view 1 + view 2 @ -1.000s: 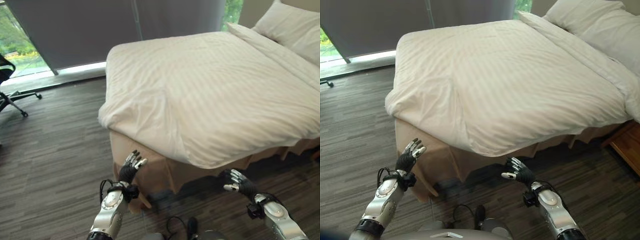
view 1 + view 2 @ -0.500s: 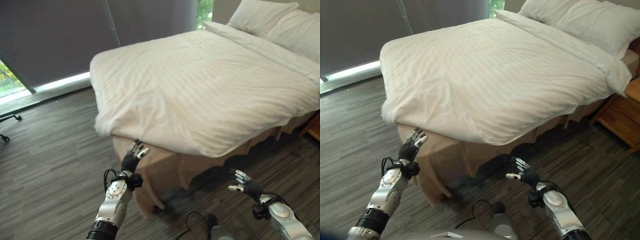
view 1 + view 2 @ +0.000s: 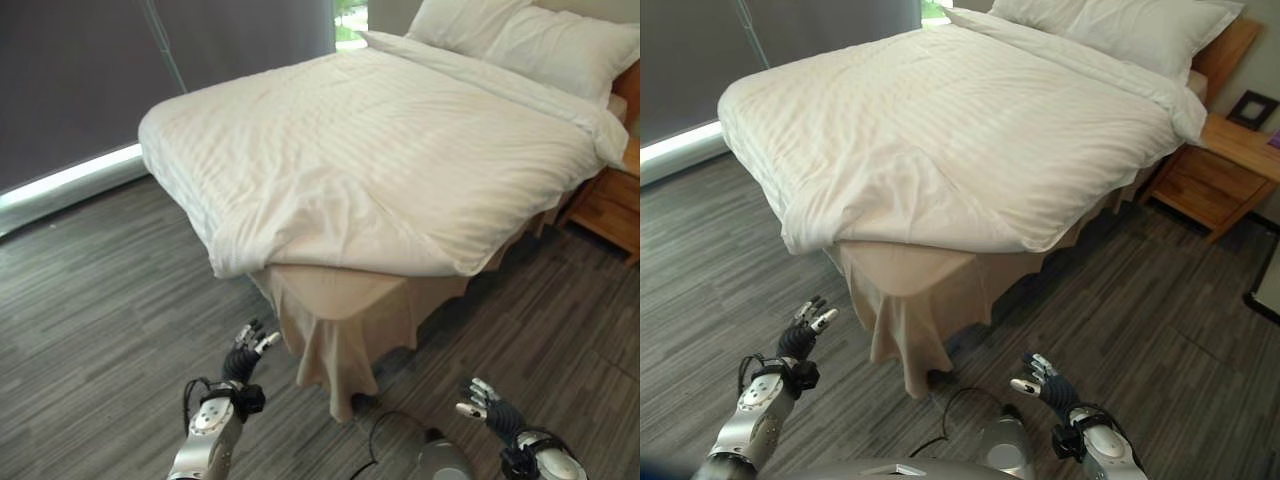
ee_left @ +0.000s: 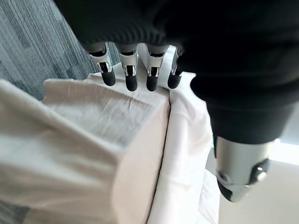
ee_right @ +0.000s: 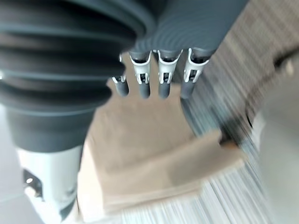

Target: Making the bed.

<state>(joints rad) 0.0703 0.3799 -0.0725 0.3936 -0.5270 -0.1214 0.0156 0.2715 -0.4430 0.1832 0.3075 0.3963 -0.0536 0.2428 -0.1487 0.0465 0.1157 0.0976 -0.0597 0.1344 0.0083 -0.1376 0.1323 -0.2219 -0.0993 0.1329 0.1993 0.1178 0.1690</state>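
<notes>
Both the left hand (image 3: 247, 352) and right hand (image 3: 487, 407) hang open, apart from the white striped duvet (image 3: 380, 160); its corner exposes tan bed skirt (image 3: 905, 310), hanging in folds.

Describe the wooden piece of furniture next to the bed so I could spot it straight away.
Start at the big bed under its white duvet and follow it to the pillows at its head. Beside that end, on the dark floor, stands a low nightstand. Its warm orange-brown wood sets it apart from the pale bedding and tan bed skirt.

No text, label, brand, number or sign can be read on anything that is seen in the views.
</notes>
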